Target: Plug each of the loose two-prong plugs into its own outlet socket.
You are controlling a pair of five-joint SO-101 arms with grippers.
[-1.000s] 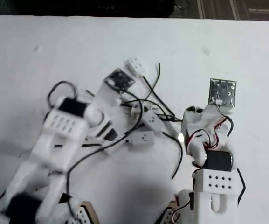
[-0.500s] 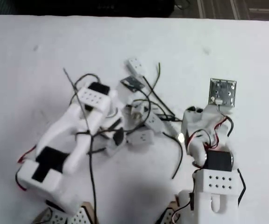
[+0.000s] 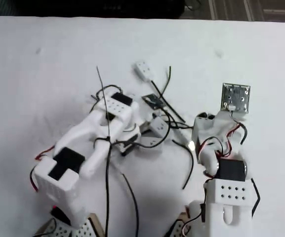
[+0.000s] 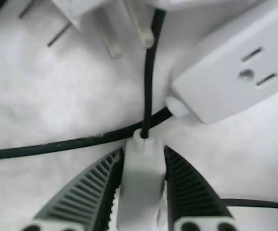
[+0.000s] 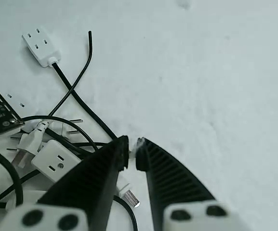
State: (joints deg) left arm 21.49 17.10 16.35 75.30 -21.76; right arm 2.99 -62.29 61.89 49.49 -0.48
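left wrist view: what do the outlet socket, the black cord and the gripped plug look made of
Outlet socket: white moulded plastic, smooth, with a faintly glossy face. Black cord: probably a rubbery or vinyl jacket, matte and bending freely. Plug: seemingly white plastic, smooth.

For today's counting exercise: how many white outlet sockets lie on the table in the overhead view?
3. The far socket lies apart from the others; the middle socket and the near socket sit close together. More may be hidden.
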